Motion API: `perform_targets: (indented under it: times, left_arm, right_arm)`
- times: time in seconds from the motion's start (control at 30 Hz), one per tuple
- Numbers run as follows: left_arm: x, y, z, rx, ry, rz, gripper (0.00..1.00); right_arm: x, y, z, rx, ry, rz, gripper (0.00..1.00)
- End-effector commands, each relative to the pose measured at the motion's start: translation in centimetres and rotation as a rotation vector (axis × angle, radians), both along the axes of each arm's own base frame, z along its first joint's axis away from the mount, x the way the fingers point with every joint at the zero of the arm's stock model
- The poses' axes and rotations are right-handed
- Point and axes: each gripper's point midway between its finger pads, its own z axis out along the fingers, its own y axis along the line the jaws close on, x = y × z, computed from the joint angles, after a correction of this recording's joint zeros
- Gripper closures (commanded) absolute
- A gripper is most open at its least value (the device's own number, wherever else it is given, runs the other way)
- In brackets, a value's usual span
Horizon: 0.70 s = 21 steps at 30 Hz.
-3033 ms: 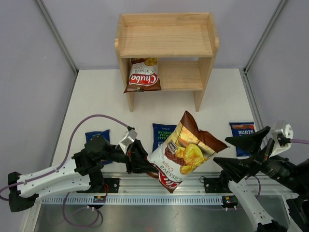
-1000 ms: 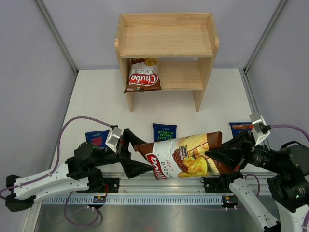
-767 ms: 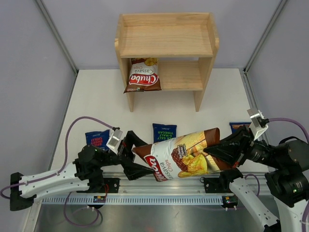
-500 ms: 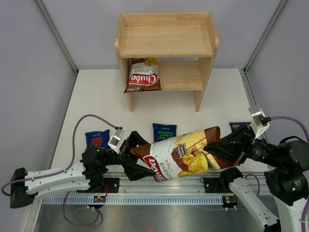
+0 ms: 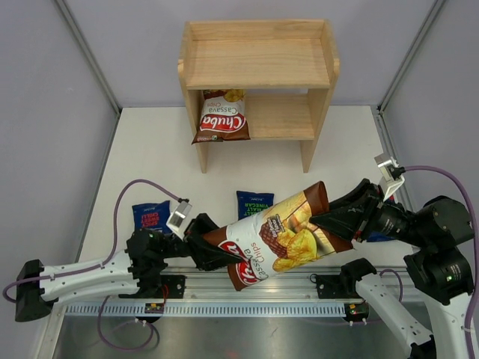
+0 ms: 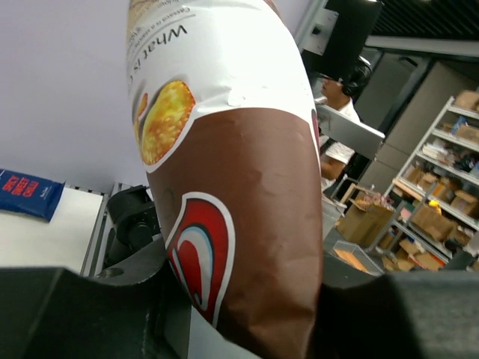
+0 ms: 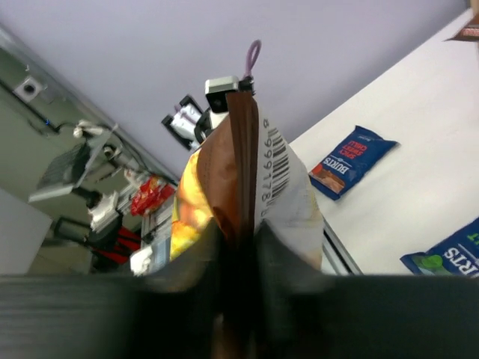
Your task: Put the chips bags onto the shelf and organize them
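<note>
1. The held Chuba bag (image 5: pixel 281 237) hangs in the air over the near edge of the counter (image 5: pixel 337 149), between the two arms. Its red-logo end is near-left and its brown top end far-right. It touches neither the counter nor the shelf (image 5: pixel 322 120).
2. Left pincer (image 5: pixel 215 251): half a second ago its jaws stood wide around the logo end. They have now closed in to about a third of full width. In the left wrist view a finger (image 6: pixel 90 314) bears on each side of the bag, so it has hold of it.
3. Right pincer (image 5: pixel 329 223): closed to a narrow slot on the bag's top seam. The right wrist view shows the brown seam between the fingers (image 7: pixel 337 314).
4. Against the frame three seconds ago, the bag was held steeply by the left pincer alone, with the right pincer open and apart. Now both ends are gripped.
5. Against half a second ago, the right wrist has moved toward the far side. The bag's top end has gone with it, so the bag slants more steeply.
6. The shelved Chuba bag (image 5: pixel 221 117) is unchanged, at the left end of the lower tier.
7. Burts bags: the left one (image 5: pixel 152 215) and the middle one (image 5: pixel 254 202) lie flat on the counter and have not moved. The third, seen earlier at the right, is now largely covered by the right arm.
</note>
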Motion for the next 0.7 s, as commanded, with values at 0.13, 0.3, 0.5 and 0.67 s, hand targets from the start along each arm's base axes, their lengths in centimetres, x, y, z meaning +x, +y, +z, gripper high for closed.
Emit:
perform_targets:
  times: [0.13,0.3,0.5,0.67]
  left_arm:
    - [2.1,0.5,0.3,-0.013,0.095,0.118,0.91]
    - [5.7,0.3,-0.7,0.006,0.281,0.272,0.92]
    - [10.4,1.0,-1.6,-0.041,0.511,0.469,0.95]
    - [14.1,0.9,-1.5,-0.065,0.678,0.63,0.96]
  right_arm:
    - [3.9,-2.3,1.7,-0.021,-0.046,-0.299,0.07]
    - [5.9,-7.2,2.7,-0.076,-0.033,-0.643,0.01]
    - [4.7,-12.2,3.1,-0.085,-0.043,-0.89,0.01]
    - [3.7,-12.7,2.8,-0.078,-0.043,-0.895,0.01]
